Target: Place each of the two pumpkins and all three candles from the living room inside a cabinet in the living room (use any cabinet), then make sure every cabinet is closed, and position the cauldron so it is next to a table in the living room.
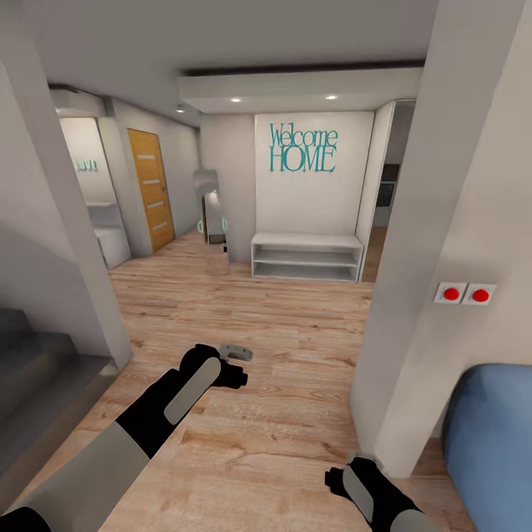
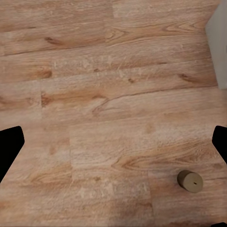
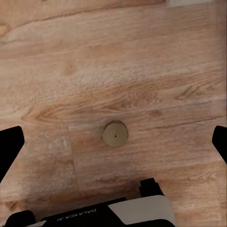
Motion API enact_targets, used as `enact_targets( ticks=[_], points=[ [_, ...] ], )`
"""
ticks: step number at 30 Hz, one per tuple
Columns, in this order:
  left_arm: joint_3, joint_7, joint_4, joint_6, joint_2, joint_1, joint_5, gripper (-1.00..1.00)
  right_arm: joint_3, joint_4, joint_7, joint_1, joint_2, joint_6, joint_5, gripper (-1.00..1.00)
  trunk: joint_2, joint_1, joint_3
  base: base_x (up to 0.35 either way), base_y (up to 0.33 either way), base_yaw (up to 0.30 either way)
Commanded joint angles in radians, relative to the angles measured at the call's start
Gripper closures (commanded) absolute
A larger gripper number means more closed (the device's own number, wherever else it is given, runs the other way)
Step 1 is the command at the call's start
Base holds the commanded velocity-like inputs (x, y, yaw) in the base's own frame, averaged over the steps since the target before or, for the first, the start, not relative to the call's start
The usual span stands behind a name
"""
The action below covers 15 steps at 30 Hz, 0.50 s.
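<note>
Hallway, wood floor (image 1: 295, 347). One candle (image 3: 115, 134) stands upright on the floor beneath the right gripper (image 3: 113, 142), untouched. Both grippers spread wide, empty; left gripper (image 2: 113, 142) hangs over planks, candle off to one side

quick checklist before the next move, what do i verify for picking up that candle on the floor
1. Candle located: ok, upright on the wood floor.
2. Floor around candle free of clutter: ok.
3. Right gripper fingers spread either side of the candle: ok.
4. Left gripper empty and open: ok.
5. Right gripper lowered to the candle: not ok, apparently well above it.
6. Dark cabinet located for the drop-off: cannot tell; a white shelf bench stands ahead.
</note>
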Motion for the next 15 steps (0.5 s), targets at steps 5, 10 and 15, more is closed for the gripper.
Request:
enact_targets(
  ticks=[5,10,15],
  points=[
    [-0.003,0.010,-0.001,0.000,0.000,-0.001,0.010,-1.00,0.007,0.062,-0.020,-0.021,0.008,0.003,-0.008,-1.00,-0.037,0.020,-0.018,0.000,0.000,0.000],
    [-0.003,0.010,-0.001,0.000,0.000,-0.001,0.010,-1.00,0.007,0.091,-0.022,-0.026,0.011,-0.003,-0.007,-1.00,-0.072,0.039,-0.033,0.000,0.000,0.000],
    [-0.004,0.010,-0.001,-0.001,-0.001,-0.001,0.010,-1.00,0.008,0.094,-0.023,-0.028,0.014,-0.005,-0.007,-1.00,-0.107,0.058,-0.049,0.000,0.000,0.000]
  ],
)
